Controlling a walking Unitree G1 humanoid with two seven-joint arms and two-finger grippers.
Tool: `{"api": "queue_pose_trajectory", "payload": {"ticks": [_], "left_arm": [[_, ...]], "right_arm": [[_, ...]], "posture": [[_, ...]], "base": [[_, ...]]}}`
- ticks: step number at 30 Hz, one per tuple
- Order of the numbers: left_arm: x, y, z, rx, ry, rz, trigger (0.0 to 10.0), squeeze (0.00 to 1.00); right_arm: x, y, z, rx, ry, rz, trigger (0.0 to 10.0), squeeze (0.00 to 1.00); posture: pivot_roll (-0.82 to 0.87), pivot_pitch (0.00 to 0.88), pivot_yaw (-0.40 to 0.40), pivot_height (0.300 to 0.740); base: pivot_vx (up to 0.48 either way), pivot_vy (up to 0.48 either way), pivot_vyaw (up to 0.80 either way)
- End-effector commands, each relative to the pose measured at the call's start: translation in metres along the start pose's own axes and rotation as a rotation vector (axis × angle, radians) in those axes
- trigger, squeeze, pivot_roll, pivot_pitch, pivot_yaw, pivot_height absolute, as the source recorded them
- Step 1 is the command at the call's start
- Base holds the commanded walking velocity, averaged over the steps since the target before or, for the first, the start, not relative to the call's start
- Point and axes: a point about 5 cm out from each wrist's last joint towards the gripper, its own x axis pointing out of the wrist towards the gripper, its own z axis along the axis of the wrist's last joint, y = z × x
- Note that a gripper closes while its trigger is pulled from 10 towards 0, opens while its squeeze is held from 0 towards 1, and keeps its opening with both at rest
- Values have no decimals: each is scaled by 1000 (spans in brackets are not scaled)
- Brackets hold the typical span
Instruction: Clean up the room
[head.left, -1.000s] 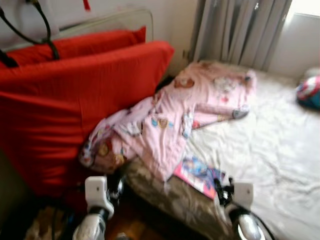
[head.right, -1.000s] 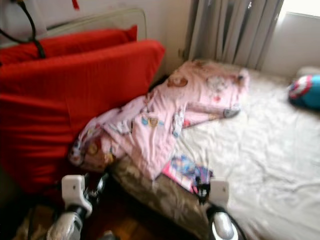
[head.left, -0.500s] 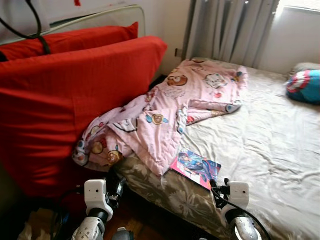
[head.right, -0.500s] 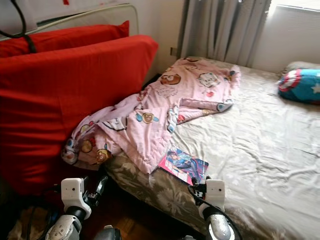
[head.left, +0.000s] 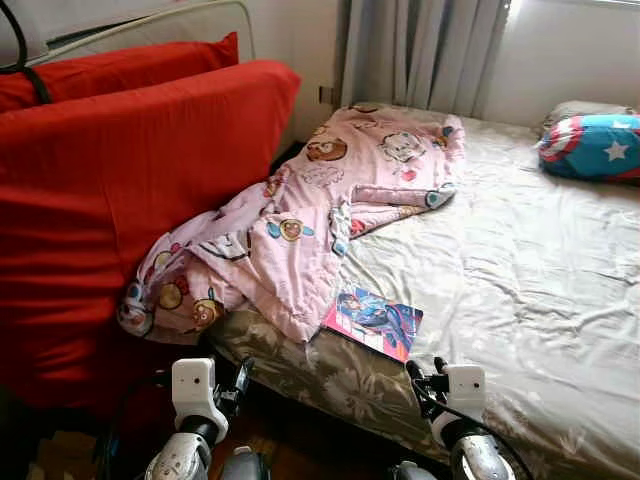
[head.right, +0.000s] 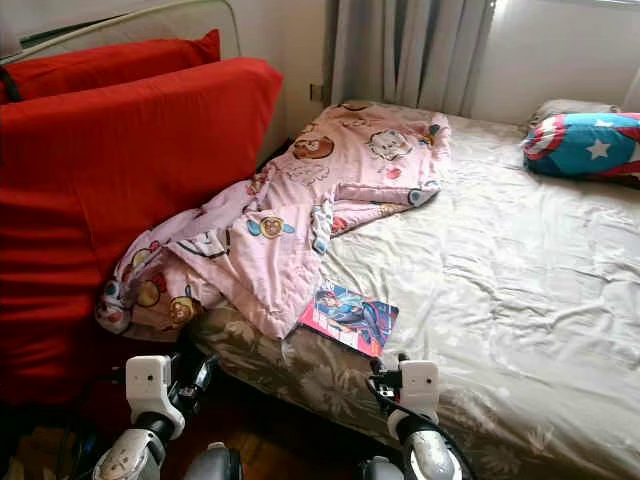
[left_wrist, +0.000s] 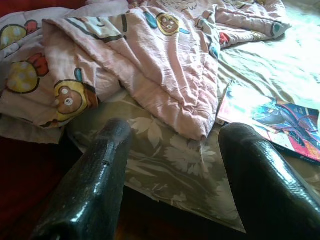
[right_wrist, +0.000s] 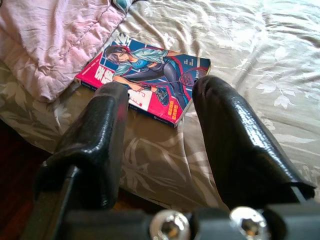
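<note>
Before you spreads the bed (head.left: 520, 250), its sheet rumpled, with a pink blanket (head.left: 300, 230) heaped toward the red cushion (head.left: 120, 180). At the near edge lies the book (head.left: 372, 322), one end just beside the blanket's hem, its long axis roughly along the edge. Your right gripper (right_wrist: 160, 125) faces it with fingers spread and holding nothing, nearer than the left gripper (left_wrist: 172, 165), which is also spread wide, by the blanket.
</note>
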Motion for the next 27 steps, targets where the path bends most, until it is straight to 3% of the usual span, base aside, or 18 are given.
{"api": "queue_pose_trajectory", "payload": {"ticks": [1, 7, 27], "left_arm": [[2, -1, 3, -9, -11, -7, 10000, 0], [3, -2, 3, -11, -7, -14, 10000, 0], [4, -3, 1, -6, 4, -25, 10000, 0]], "right_arm": [[0, 0, -1, -17, 3, 10, 10000, 0], [0, -1, -4, -13, 23, 15, 10000, 0], [1, -3, -12, 21, 74, 10, 10000, 0]], "posture": [[-40, 8, -8, 638], [-40, 0, -7, 638], [-38, 0, -5, 638]], "base": [[251, 0, 800], [256, 0, 777], [269, 0, 0]]}}
